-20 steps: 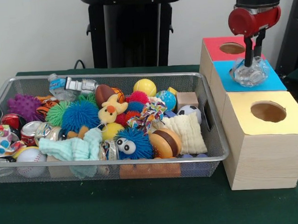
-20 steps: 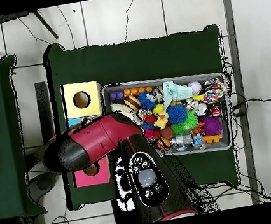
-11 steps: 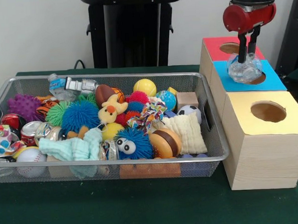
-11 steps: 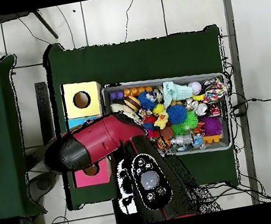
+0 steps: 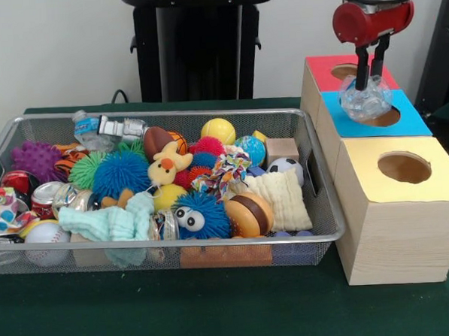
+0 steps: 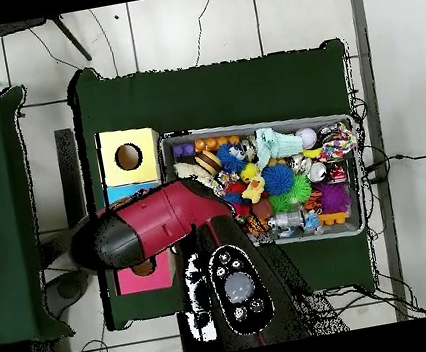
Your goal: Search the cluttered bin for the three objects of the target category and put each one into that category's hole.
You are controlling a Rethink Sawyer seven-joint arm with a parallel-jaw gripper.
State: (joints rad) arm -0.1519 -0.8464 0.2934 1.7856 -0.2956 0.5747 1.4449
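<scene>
Above the blue box (image 5: 412, 122), the gripper (image 5: 369, 76) hangs from the red arm (image 6: 150, 226), its two dark fingers (image 5: 362, 69) closed on a crumpled clear plastic bottle (image 5: 365, 100). Bottle sits just over the blue box's hole (image 5: 386, 117), partly covering its far-left edge; can't tell if it touches the box top. Three boxes in a row right of the bin: red box (image 5: 329, 72) farthest, blue in the middle, yellow box (image 5: 401, 204) nearest the camera, each with a round hole on top. Wire mesh bin (image 5: 316, 201) on the green table (image 5: 217, 311), still packed: another clear bottle (image 5: 87, 128) at the back-left corner, soda cans (image 5: 49, 198) at left, blue fuzzy ball with eyes (image 5: 197, 214) at front, yellow duck (image 5: 164, 168) mid-bin, yellow ball (image 5: 218, 131) at back, soccer ball (image 5: 285, 165) near the right wall. Overhead, the arm covers most of the blue box; only a strip of it shows between the yellow and red boxes.
</scene>
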